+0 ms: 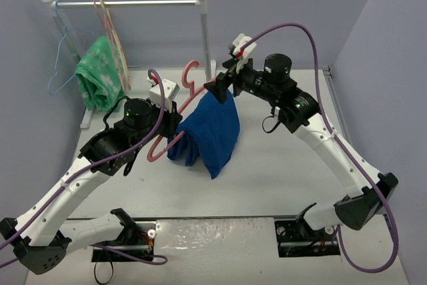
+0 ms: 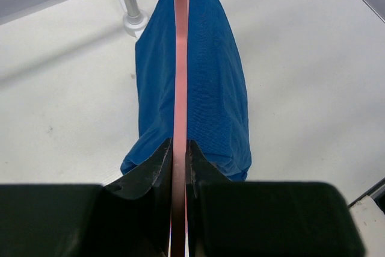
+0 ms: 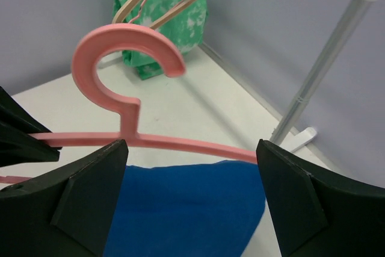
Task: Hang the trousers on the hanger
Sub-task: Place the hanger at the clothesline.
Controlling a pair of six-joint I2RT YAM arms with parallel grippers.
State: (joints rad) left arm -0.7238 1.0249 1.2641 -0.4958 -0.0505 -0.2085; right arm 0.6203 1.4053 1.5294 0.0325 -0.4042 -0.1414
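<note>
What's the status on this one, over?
Left end effector shut on hanger. Right end effector open, astride it. Trousers draped over hanger. Rack post near hanger, not touching.

Your trousers (image 1: 213, 131) draped over the hanger (image 2: 181, 88), just before the rack post (image 1: 205, 38), second cloth (image 1: 97, 78) hanging well left of it
</note>
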